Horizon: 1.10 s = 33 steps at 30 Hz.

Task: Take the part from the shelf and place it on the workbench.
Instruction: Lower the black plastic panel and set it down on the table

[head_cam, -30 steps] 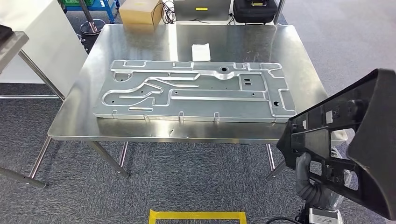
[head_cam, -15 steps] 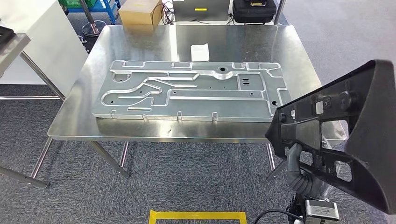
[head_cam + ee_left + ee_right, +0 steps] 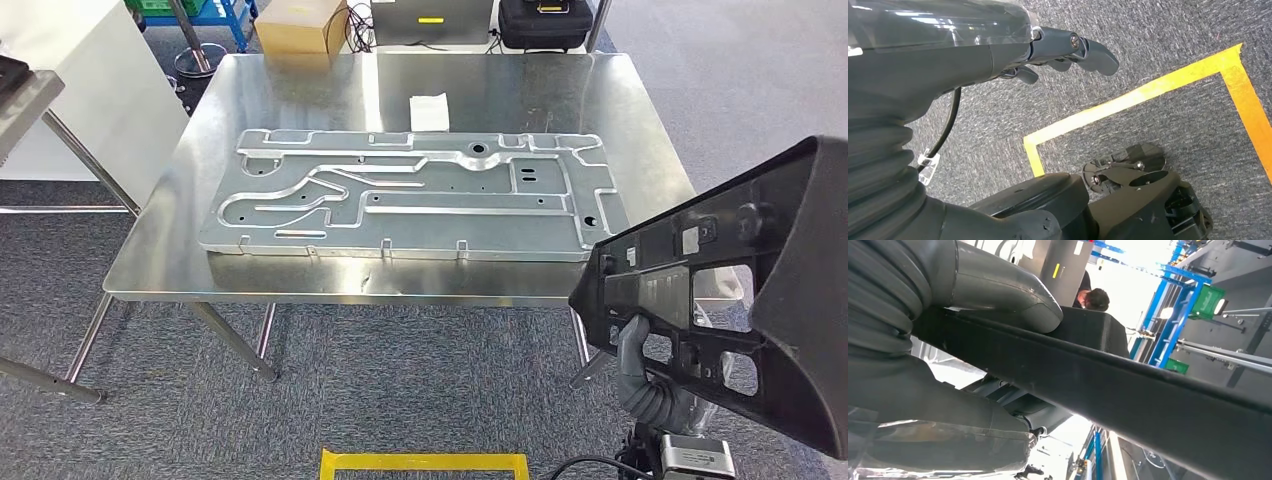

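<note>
The part [image 3: 770, 300] is a large black plastic frame with cut-outs, at the right of the head view. It hangs in the air beside the near right corner of the steel workbench [image 3: 150, 270]. My right hand [image 3: 632, 350] grips it from below; in the right wrist view the thick grey thumb [image 3: 998, 290] presses on the part's black bar [image 3: 1128, 395]. My left hand [image 3: 1068, 47] hangs over the grey carpet, holding nothing, its fingers loosely extended.
A large machined aluminium plate [image 3: 400, 200] covers most of the workbench, with a white paper [image 3: 430, 110] behind it. A cardboard box [image 3: 300, 22] and a black case [image 3: 545, 20] stand beyond. Yellow floor tape [image 3: 420, 462] lies in front, another table [image 3: 20, 95] at left.
The black part in my right hand has shifted left toward the workbench's right corner. The things on the table have not moved.
</note>
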Motion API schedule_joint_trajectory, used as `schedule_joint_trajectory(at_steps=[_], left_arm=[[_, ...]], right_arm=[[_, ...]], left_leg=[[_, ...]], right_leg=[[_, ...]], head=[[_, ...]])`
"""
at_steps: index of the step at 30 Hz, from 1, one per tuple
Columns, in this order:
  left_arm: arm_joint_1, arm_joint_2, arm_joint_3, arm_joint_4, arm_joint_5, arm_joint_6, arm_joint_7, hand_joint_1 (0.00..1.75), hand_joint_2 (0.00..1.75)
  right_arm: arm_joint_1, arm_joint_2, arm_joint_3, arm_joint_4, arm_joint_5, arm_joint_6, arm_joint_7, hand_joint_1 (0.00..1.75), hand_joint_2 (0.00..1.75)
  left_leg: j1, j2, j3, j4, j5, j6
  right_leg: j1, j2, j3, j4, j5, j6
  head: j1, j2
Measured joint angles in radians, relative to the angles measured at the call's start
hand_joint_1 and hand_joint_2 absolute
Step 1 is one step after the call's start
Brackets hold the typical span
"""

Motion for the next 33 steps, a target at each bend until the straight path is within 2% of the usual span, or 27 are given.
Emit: schedule_joint_trajectory(at_steps=[17, 33], left_arm=[[0.000, -0.001, 0.002, 0.000, -0.004, 0.002, 0.000, 0.00, 1.75], [0.000, 0.001, 0.017, 0.000, 0.012, -0.002, -0.006, 0.00, 1.75]], right_arm=[[0.004, 0.000, 0.000, 0.000, 0.033, -0.018, 0.012, 1.75, 1.75], [-0.085, 0.000, 0.028, 0.052, 0.065, -0.022, 0.044, 1.75, 1.75]], left_leg=[[0.000, 0.000, 0.000, 0.000, 0.000, 0.000], [0.000, 0.000, 0.000, 0.000, 0.000, 0.000]], right_leg=[[0.000, 0.000, 0.000, 0.000, 0.000, 0.000], [0.000, 0.000, 0.000, 0.000, 0.000, 0.000]], head=[[0.000, 0.000], [0.000, 0.000]])
